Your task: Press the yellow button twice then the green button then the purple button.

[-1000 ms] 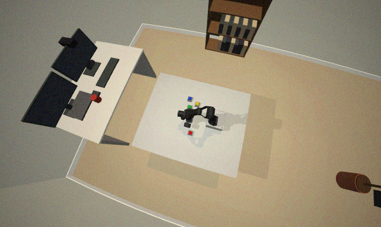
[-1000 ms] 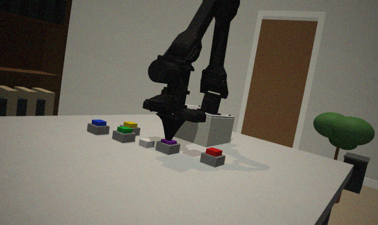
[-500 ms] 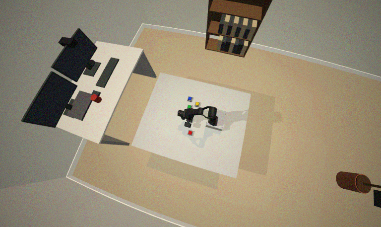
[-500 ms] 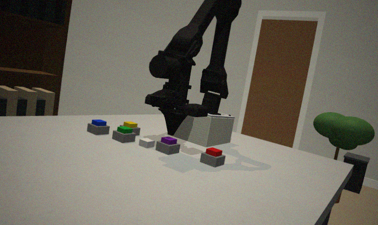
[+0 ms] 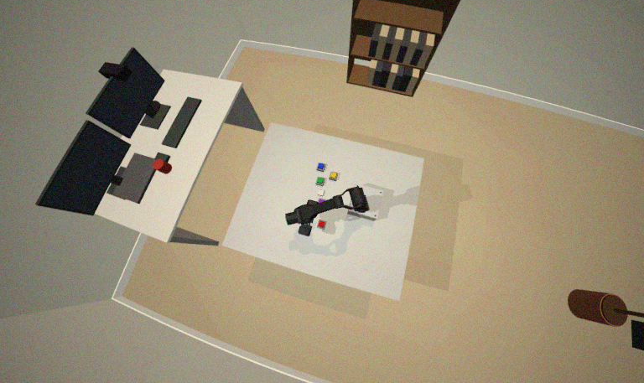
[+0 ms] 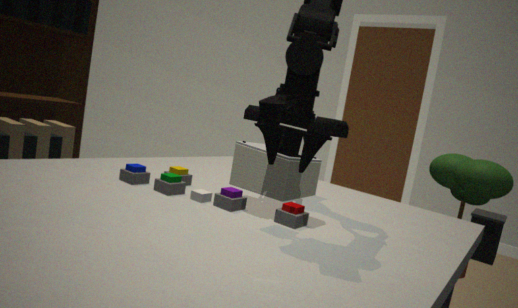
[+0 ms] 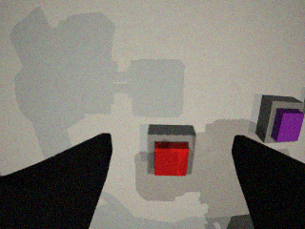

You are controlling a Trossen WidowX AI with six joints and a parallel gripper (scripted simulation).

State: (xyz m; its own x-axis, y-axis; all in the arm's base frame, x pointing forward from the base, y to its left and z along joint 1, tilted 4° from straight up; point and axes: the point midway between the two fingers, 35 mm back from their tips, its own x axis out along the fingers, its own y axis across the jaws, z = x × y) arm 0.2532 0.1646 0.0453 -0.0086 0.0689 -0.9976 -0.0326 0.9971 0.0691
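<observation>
Purple button (image 6: 231,192) sits off to side of fingers, not under them: at right edge in wrist view, partly cut off. Gripper (image 6: 289,166) hangs high, fingers spread wide, holding nothing. Red button (image 7: 172,158) lies right below, between tips, so any drop here hits wrong one, I reckon. Yellow (image 6: 179,170) and green (image 6: 170,176) lie further out past purple. Can't tell from frames which presses are done. White block (image 6: 200,195) just beside purple.

Matt black gripper (image 6: 289,166), smooth matt white table (image 6: 114,251), flat-coloured matt red button (image 6: 293,207) cap.
</observation>
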